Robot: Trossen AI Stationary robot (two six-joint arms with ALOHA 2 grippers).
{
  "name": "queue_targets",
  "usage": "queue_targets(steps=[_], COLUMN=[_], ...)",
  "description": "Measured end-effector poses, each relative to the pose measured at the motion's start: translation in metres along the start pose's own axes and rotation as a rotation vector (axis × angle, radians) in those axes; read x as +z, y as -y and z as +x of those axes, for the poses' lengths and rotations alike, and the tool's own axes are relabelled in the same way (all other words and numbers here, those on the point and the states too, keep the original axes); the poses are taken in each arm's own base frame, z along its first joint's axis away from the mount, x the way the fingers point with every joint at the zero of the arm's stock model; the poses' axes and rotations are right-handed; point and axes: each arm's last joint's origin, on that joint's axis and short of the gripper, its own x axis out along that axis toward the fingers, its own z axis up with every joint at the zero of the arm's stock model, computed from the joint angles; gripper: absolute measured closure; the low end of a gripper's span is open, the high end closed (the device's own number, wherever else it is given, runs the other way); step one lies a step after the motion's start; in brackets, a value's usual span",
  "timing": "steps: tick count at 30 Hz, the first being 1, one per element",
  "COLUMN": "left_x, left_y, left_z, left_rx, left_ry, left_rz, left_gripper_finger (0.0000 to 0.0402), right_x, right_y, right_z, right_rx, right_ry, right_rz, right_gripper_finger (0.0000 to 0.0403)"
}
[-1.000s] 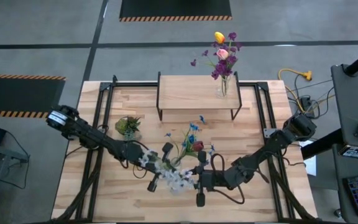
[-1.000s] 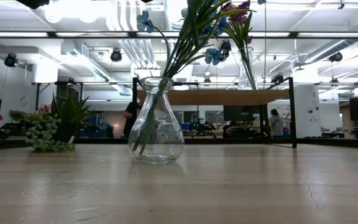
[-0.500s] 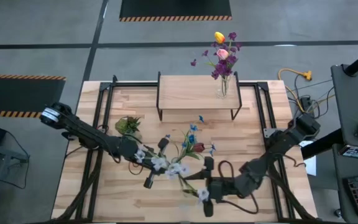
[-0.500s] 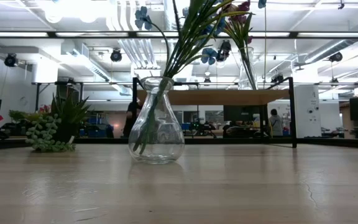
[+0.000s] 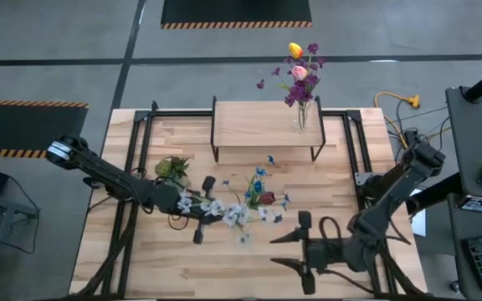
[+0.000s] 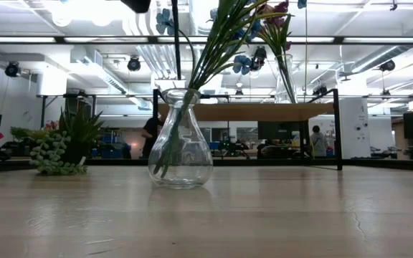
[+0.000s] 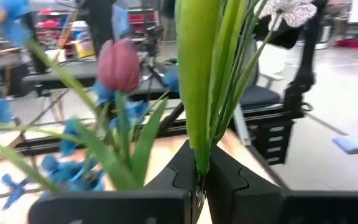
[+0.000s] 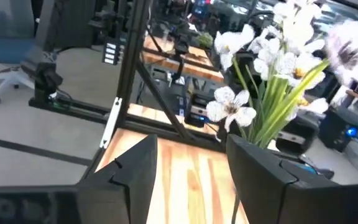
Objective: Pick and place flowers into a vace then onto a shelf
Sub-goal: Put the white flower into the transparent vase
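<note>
Left gripper (image 5: pixel 201 211) is holding a bunch of pale white-lilac artificial flowers on thin green stalks (image 5: pixel 224 214) above mid-table, just on the near side of the clear round-bellied glass vase (image 6: pixel 181 140). In the left wrist view its two dark fingers (image 7: pixel 185 171) are pinching the green stalks (image 7: pixel 199 74) tight.

Step in hand, as I read it: loading this bunch into the vase, which is already carrying blue blooms and a pink tulip (image 5: pixel 265 197). The bunch is not in the neck yet.

Next move is going to need the stalk ends lined up over the narrow neck and lowered past the stems already leaning out of it. That's a tight fit, and those stems could get pushed or the vase tipped.

Right gripper (image 5: pixel 298 244) is sitting near the front edge towards the right corner, fingers partly open and empty.

The small light wooden shelf with thin black legs (image 5: pixel 262 125) is standing at the back edge. A second glass vase with yellow, pink and purple blooms (image 5: pixel 300 114) is already on its right end.

Hard to make out:
- the vase mouth is buried under blooms from above
- the lower stalk ends of the held bunch aren't showing in any view
- the low view is cutting off the blooms and most of the arm above the vase

The small green leafy potted plant (image 5: pixel 172 169) is sitting towards the left edge, apart from the work.
</note>
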Motion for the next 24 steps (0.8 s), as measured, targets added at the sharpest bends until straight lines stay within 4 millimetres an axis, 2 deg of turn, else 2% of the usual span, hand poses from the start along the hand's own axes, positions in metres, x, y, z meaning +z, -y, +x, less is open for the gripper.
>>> queue_targets(steps=[4, 10, 24], left_x=[-0.011, -0.02, -0.013], left_y=[-0.002, -0.003, -0.003], left_z=[-0.003, -0.006, -0.005], left_rx=[0.058, 0.07, 0.069], left_ry=[-0.033, -0.037, 0.025], left_rz=[0.01, -0.034, -0.042], left_gripper_finger=[0.0401, 0.0402, 0.0402], right_x=[0.0, -0.002, -0.004], right_y=[-0.002, -0.006, -0.006], right_z=[-0.011, -0.015, -0.014], right_rx=[-0.008, -0.026, -0.03], right_ry=[-0.027, -0.034, -0.039], right_rz=[0.006, -0.001, -0.015], right_gripper_finger=[0.0224, 0.0225, 0.023])
